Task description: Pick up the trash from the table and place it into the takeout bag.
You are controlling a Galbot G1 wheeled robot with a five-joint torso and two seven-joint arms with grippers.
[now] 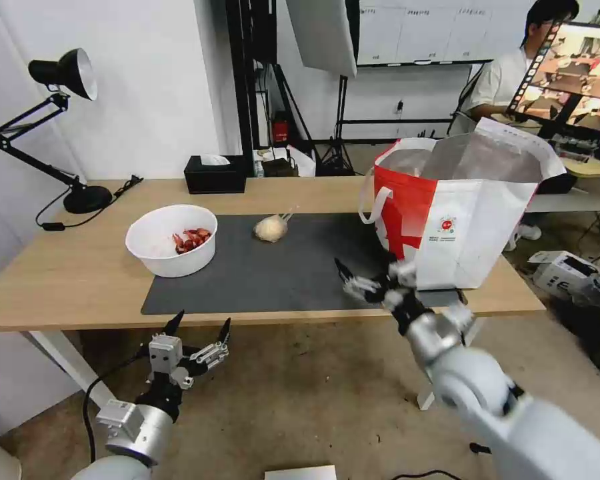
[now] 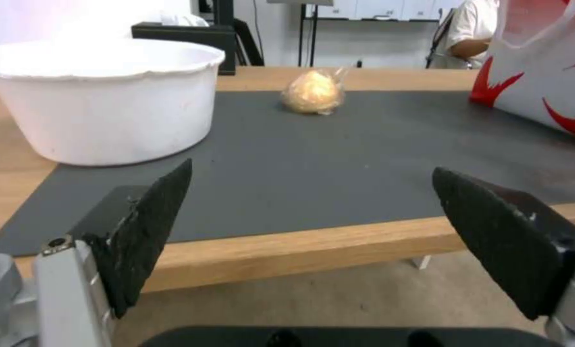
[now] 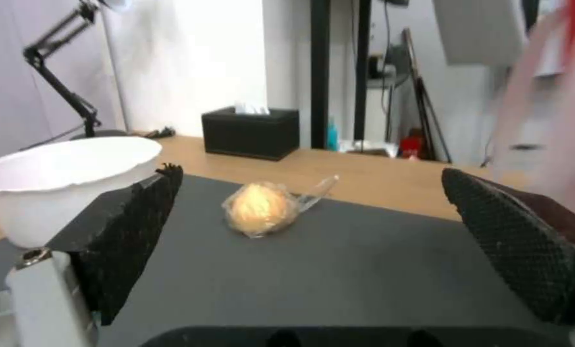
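Head view: right tool (image 1: 373,277), jaws apart, reaches over mat (image 1: 260,273); left tool (image 1: 200,327) apart below table (image 1: 60,280).

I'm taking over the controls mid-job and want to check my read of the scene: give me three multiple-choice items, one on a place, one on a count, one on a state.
1. Where does the plastic-wrapped ball lie?
A. on the dark mat
B. inside the white bowl
C. on the floor

2. How many trash items sit on the table?
A. one
B. two
C. four

3. What state is the right end effector in?
A. shut on the ball
B. shut on the takeout bag
C. open, holding nothing

Key:
1 A: the ball rests on the mat, between bowl and bag.
2 B: just the bowl of red shells and the ball.
3 C: the right wrist view shows its pads spread wide with nothing between them.
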